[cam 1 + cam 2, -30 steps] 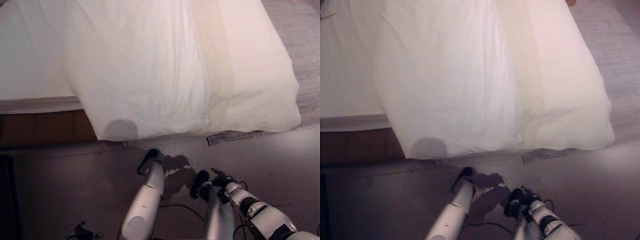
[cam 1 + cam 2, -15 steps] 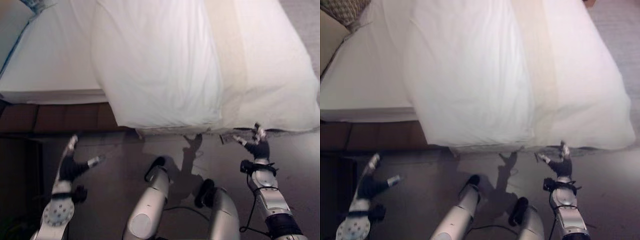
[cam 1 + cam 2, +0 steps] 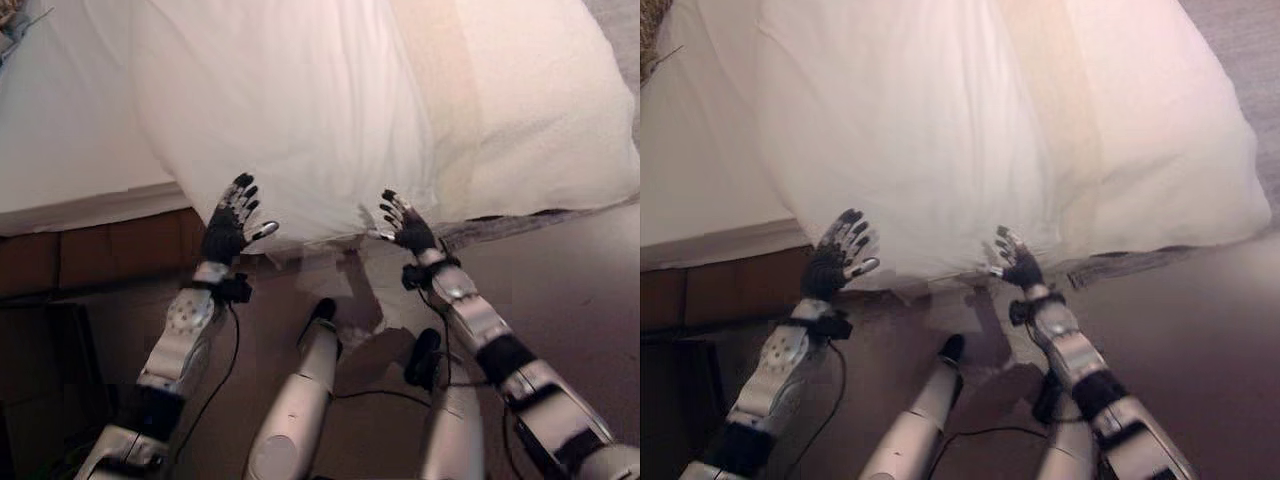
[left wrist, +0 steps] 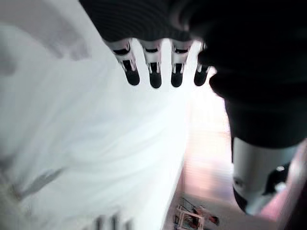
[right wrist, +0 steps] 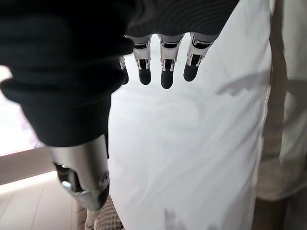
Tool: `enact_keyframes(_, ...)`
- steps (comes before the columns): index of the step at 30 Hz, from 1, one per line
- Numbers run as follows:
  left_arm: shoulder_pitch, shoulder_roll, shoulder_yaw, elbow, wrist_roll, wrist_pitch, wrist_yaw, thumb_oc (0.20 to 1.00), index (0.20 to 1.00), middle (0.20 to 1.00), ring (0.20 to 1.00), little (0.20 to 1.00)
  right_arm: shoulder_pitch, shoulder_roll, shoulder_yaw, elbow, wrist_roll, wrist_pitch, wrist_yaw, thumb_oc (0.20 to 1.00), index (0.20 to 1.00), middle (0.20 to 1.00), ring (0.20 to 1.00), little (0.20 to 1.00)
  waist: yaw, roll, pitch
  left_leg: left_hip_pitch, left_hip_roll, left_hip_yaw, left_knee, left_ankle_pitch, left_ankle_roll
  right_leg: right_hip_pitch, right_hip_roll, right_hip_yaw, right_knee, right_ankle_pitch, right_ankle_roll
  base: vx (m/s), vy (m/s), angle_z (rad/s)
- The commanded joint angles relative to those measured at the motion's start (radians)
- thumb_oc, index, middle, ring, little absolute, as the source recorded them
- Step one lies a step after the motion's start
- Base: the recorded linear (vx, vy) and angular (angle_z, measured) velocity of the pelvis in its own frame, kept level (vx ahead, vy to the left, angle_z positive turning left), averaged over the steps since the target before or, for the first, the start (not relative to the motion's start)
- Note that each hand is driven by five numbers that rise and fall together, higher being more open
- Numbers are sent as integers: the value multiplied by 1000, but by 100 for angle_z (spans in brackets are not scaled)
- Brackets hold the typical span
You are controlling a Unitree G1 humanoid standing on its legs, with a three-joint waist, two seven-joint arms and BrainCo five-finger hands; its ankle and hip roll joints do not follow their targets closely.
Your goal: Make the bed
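I see the white duvet (image 3: 300, 110) lying rumpled on the bed (image 3: 60, 170), long axis running 6 to 12 o'clock — its far end cut off. My left hand (image 3: 228, 228) and right hand (image 3: 408, 230) hover at its near edge, fingers spread wide, holding nothing.

one duvet (image 3: 300, 110), one mattress (image 3: 70, 150), two hands

The bed (image 3: 70, 150) carries a white duvet (image 3: 300, 110), which overhangs its near edge; a beige band, perhaps a fold, runs lengthwise.
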Motion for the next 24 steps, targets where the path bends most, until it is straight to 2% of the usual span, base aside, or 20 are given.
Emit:
enact_keyframes(1,-39,13,-1,28,-70,-29,9,1000,1000,1000,1000,1000,-104,19,15,65,73,-5,23,1000,1000,1000,1000,1000,-8,1,-27,-82,42,-26,-84,75,32,-48,-3,48,-63,22,42,68,-45,-12)
enact_keyframes(6,-192,-5,-42,145,-130,-36,43,1000,1000,1000,1000,1000,-293,64,59,177,99,-1,2,1000,1000,1000,1000,1000,-20,-8,-27,-182,36,-19,6,53,28,-158,17,75,27,-10,28,2,0,-2)
enact_keyframes(13,-313,8,-60,206,-142,-56,69,1000,1000,1000,1000,1000,-431,63,97,245,111,-19,-13,1000,1000,1000,1000,1000,-20,-22,-27,-269,16,-24,96,30,31,-251,33,90,129,-52,12,27,-18,-3)
enact_keyframes(15,-336,22,-57,243,-142,-62,79,1000,1000,1000,1000,1000,-477,47,103,312,74,-19,-34,1000,1000,1000,1000,1000,-16,-21,-27,-287,12,-25,117,23,30,-269,34,90,150,-63,9,27,-12,4)
enact_keyframes(16,-335,44,-48,293,-141,-56,84,1000,1000,1000,1000,1000,-500,24,88,392,52,-7,-56,1000,1000,1000,1000,1000,-13,-21,-27,-296,8,-27,126,18,31,-280,39,89,164,-70,9,28,-19,4)
enact_keyframes(17,-336,44,-48,294,-141,-56,83,1000,1000,1000,1000,1000,-502,25,87,394,52,-7,-55,1000,1000,1000,1000,1000,-13,-21,-27,-297,8,-27,127,17,31,-281,39,89,165,-71,9,38,-13,3)
enact_keyframes(18,-311,91,-15,353,-121,-49,98,1000,1000,1000,1000,1000,-518,-17,58,483,29,4,-77,1000,1000,1000,1000,1000,-6,-20,-27,-303,6,-30,136,12,32,-286,40,87,174,-77,7,0,0,0)
enact_keyframes(20,-296,118,8,384,-122,-50,103,1000,1000,1000,1000,1000,-524,-32,53,517,10,9,-80,1000,1000,1000,1000,1000,-3,-20,-27,-306,6,-30,138,9,31,-285,41,86,177,-79,7,4,-3,-2)
enact_keyframes(22,-252,187,88,492,-130,-45,117,1000,1000,1000,1000,1000,-527,-104,26,598,-25,25,-94,1000,1000,1000,1000,1000,4,-18,-27,-314,2,-33,145,5,31,-287,44,82,188,-90,6,0,0,0)
enact_keyframes(24,-239,211,117,528,-138,-46,120,1000,1000,1000,1000,1000,-522,-122,15,610,-32,26,-98,1000,1000,1000,1000,1000,4,-20,-27,-320,1,-34,152,3,30,-291,45,84,195,-94,6,22,-13,7)
